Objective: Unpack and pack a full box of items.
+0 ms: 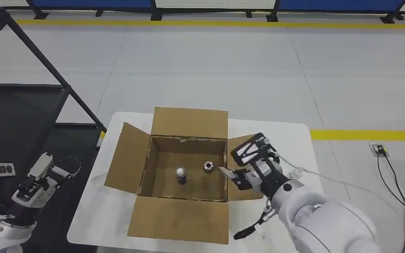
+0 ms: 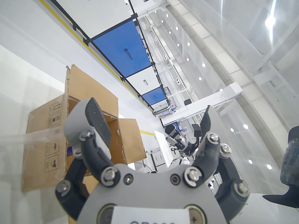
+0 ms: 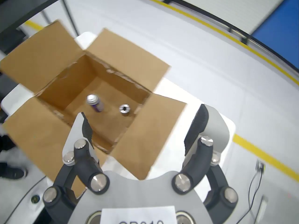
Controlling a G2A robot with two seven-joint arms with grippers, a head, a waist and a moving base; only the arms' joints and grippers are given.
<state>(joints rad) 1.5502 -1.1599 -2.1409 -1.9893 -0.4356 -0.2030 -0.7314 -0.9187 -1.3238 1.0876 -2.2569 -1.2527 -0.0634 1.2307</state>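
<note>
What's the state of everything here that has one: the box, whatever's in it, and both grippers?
Cardboard box: open, all four flaps folded outward.
Purple can: upright on the box floor.
Slotted metal sleeve: standing on end, bore facing up, apart from the can.
Left gripper: open, empty.
Right gripper: open, empty, above the box's side flap.

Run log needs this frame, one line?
box open | can, metal part inside | right gripper open over flap | left gripper open
</note>
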